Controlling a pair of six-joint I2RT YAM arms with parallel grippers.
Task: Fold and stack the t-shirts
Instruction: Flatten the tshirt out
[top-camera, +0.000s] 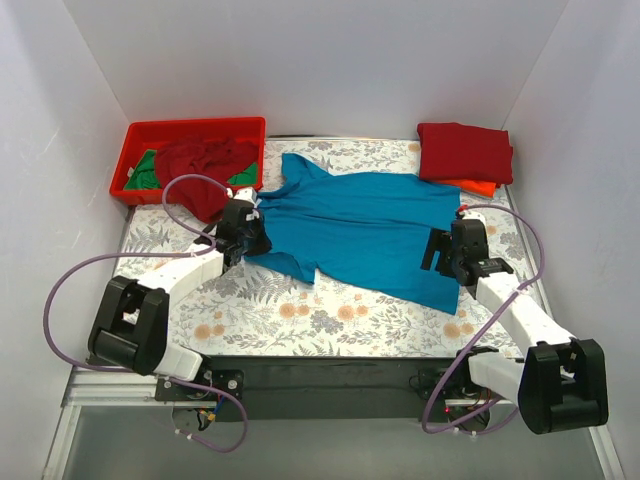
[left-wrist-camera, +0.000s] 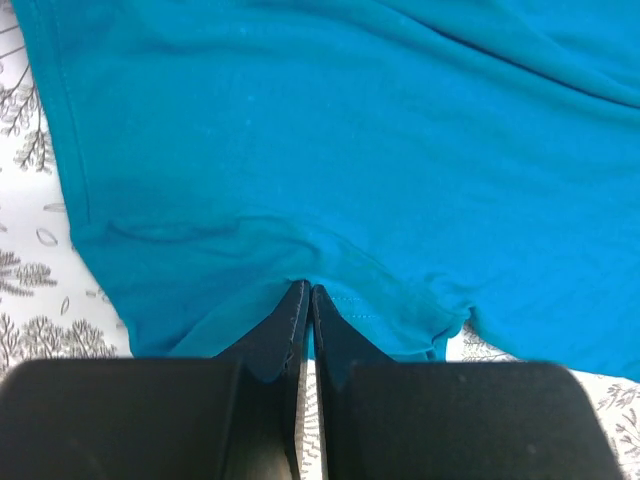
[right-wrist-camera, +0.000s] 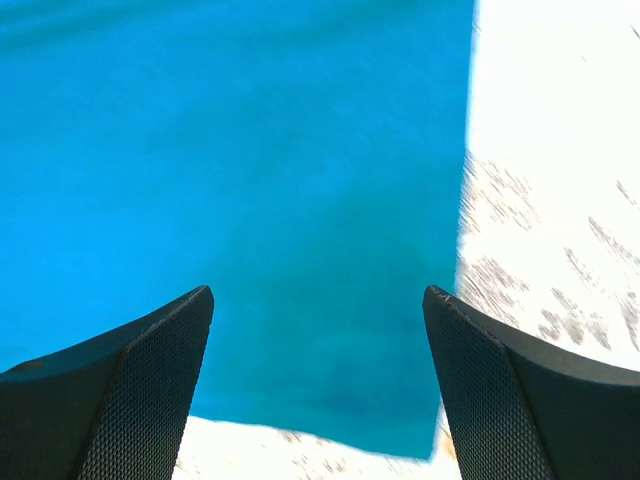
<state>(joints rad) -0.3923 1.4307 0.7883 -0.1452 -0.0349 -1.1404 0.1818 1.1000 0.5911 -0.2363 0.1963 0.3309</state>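
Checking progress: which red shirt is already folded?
The red shirt at the far right, squared flat on an orange one; the other red one lies crumpled in the bin.

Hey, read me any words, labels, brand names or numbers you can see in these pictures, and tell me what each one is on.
No readable text in any view.
blue t-shirt: plain fabric, no print or tag showing.
folded red t-shirt: no lettering visible.
red bin: no label visible.
tablecloth: floral pattern only, no words.
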